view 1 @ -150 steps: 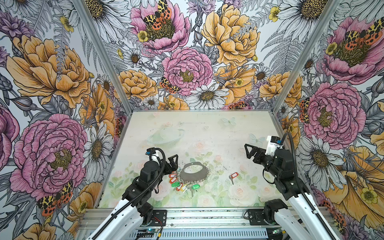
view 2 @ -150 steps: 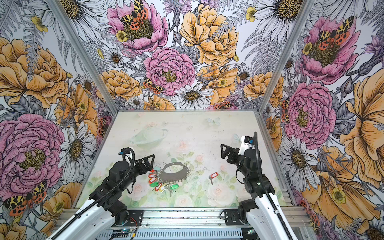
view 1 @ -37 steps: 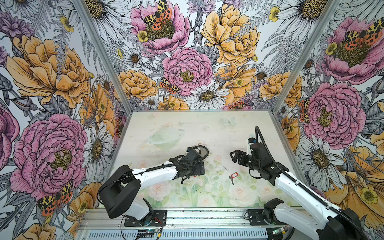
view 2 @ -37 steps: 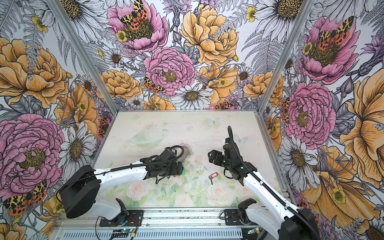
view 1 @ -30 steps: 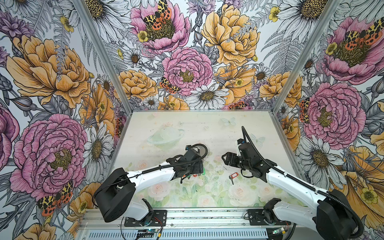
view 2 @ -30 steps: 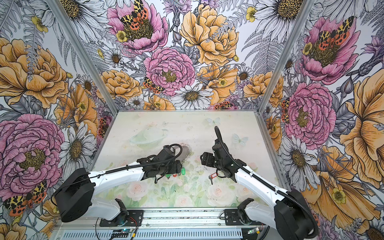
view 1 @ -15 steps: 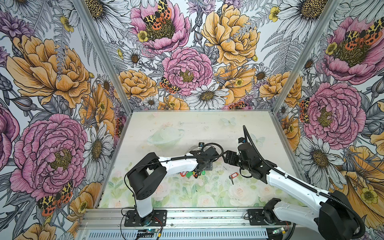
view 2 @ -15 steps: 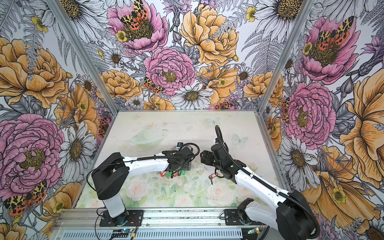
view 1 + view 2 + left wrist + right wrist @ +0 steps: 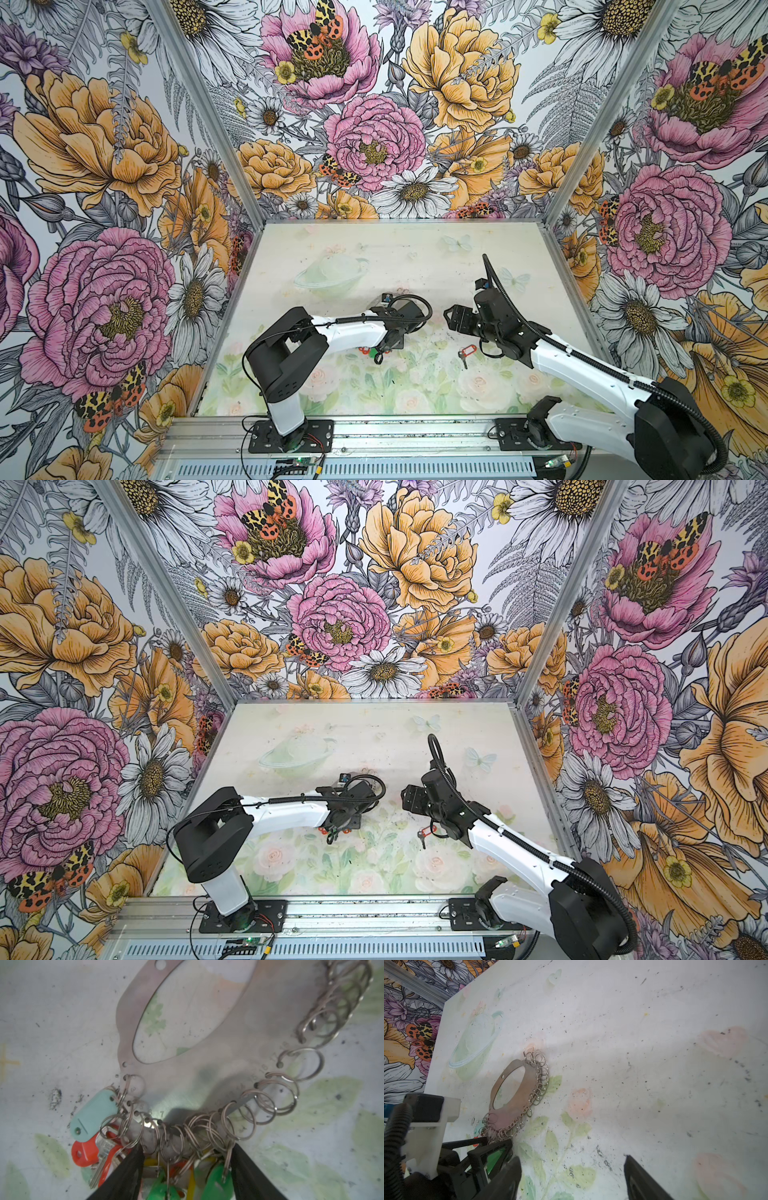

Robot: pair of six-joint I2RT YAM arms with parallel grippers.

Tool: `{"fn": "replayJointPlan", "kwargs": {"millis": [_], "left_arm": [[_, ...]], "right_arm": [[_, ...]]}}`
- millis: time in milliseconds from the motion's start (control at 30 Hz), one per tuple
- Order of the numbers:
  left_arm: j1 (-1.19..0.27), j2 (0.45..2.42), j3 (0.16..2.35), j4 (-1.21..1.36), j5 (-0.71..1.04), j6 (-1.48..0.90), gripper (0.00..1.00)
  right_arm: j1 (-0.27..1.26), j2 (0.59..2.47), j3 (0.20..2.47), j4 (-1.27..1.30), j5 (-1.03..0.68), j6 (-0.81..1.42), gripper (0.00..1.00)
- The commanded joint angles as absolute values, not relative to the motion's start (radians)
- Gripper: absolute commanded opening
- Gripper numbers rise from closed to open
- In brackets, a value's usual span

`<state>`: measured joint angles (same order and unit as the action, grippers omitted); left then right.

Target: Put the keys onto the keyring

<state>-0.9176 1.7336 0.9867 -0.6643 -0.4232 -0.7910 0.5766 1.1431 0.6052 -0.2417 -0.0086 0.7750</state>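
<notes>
Frame centre: flat grey-brown metal crescent keyring (image 9: 207,1064), edged with silver wire rings (image 9: 268,1105). My left gripper (image 9: 186,1147), black fingers (image 9: 126,1174) parted, straddles green and yellow plastic key tags (image 9: 216,1184); teal tag (image 9: 93,1115) and red tags (image 9: 85,1154) lie outside.

Grey-brown crescent keyring (image 9: 228,1053), ring-fringed, lying flat, tagged keys (image 9: 99,1147) bunched at one end, red-tagged key (image 9: 467,350) lying well apart

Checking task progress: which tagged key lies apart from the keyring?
The red-tagged key, lying alone beside the right arm; the other tags hang bunched at the keyring.
</notes>
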Motion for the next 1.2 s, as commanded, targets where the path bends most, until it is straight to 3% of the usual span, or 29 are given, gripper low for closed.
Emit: {"fn": "replayJointPlan", "kwargs": {"millis": [0, 267, 600, 867, 1167], "left_arm": [[-0.910, 1.676, 0.944, -0.675, -0.466, -0.816, 0.64], [-0.846, 1.474, 0.757, -0.495, -0.373, -0.785, 0.57], [-0.750, 1.373, 0.599, -0.335, -0.241, -0.771, 0.56], [-0.692, 1.281, 0.497, -0.240, -0.165, -0.800, 0.57], [-0.652, 1.246, 0.436, -0.210, -0.139, -0.811, 0.57]], "right_arm": [[0.582, 1.165, 0.660, -0.220, -0.041, 0.729, 0.76], [0.644, 1.250, 0.738, -0.222, -0.093, 0.614, 0.66], [0.831, 1.455, 0.881, -0.221, -0.081, 0.469, 0.50], [0.975, 1.603, 0.987, -0.220, -0.022, 0.331, 0.46], [1.001, 1.744, 1.066, -0.218, 0.039, 0.270, 0.43]]}}
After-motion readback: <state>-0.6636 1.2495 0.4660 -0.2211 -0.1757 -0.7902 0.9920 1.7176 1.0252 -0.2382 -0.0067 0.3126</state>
